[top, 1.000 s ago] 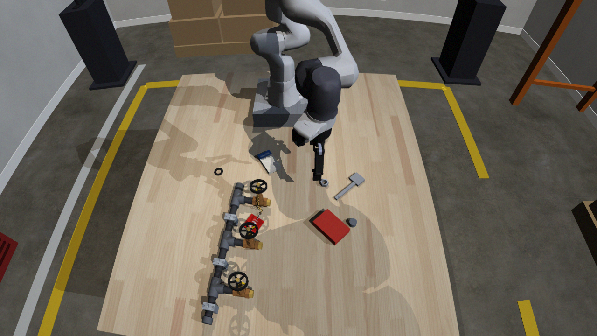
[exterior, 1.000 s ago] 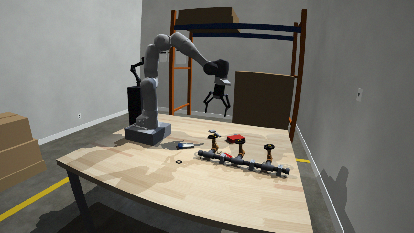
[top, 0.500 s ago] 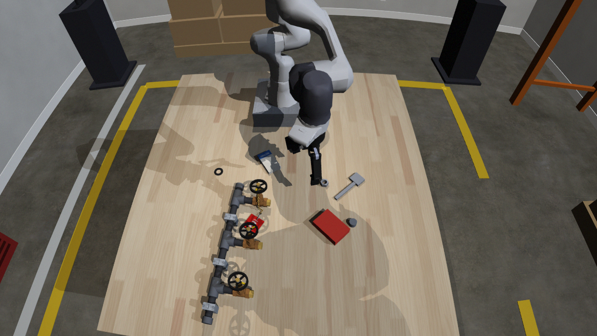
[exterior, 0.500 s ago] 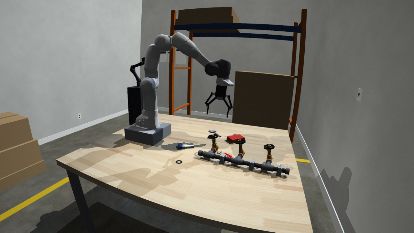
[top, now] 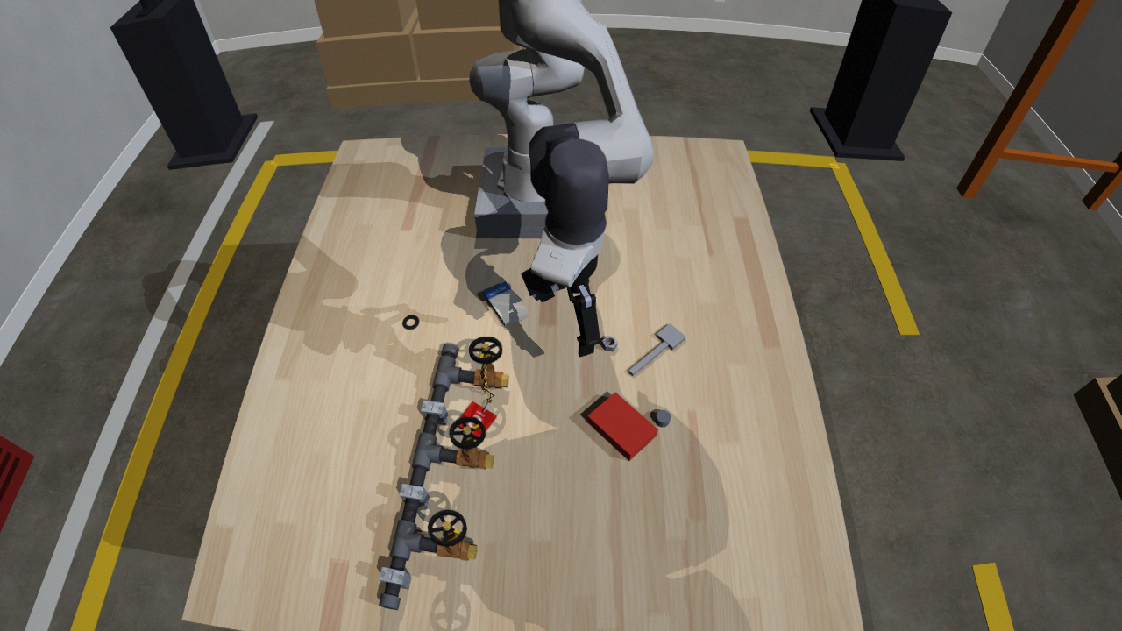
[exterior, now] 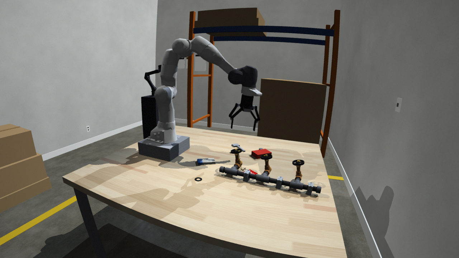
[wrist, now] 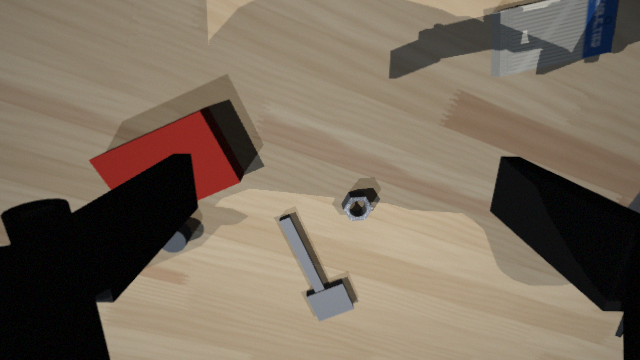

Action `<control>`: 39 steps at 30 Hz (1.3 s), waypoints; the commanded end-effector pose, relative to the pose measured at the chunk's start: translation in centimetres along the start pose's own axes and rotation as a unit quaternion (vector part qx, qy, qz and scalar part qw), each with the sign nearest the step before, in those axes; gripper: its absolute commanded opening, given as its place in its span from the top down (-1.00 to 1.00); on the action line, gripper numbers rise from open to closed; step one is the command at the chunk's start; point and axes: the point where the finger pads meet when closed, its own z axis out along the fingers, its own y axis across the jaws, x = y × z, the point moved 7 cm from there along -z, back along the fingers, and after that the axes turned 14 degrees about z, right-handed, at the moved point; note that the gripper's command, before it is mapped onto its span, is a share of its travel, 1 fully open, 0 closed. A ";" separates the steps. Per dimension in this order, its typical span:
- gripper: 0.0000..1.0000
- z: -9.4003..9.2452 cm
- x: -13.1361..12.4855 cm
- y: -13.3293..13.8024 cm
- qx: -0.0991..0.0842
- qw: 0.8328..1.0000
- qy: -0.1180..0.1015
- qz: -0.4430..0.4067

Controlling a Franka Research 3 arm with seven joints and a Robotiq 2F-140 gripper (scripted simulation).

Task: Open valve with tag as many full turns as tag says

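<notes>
A dark pipe (top: pixel 423 455) lies on the wooden table with three black handwheel valves. The far valve (top: pixel 486 351) (exterior: pixel 237 151) has a chain (top: pixel 487 384) running to a red tag (top: pixel 479 415) that lies next to the middle valve (top: pixel 472 429). The tag's writing is too small to read. The near valve (top: pixel 447 531) has no tag. My gripper (top: pixel 564 309) (exterior: pixel 244 120) hangs open and empty high above the table, to the right of the far valve. The wrist view shows its fingers spread over loose parts, with no valve in sight.
A red box (top: pixel 621 424) (wrist: pixel 170 150), a grey hammer (top: pixel 657 349) (wrist: pixel 315 270), a hex nut (top: pixel 608 340) (wrist: pixel 358 205) and a small grey cylinder (top: pixel 660 417) lie right of the pipe. A blue-grey pack (top: pixel 503 301) and a black ring (top: pixel 410 317) lie near the far valve.
</notes>
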 end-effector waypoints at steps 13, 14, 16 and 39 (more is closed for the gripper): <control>-1.00 0.1 2.4 -1.6 0.007 0.993 -0.008 -0.121; -1.00 0.1 2.4 -1.6 0.007 0.993 -0.008 -0.121; -1.00 0.1 3.0 -1.9 0.008 0.990 -0.008 -0.139; -1.00 0.2 6.9 -3.8 0.018 0.969 -0.007 -0.248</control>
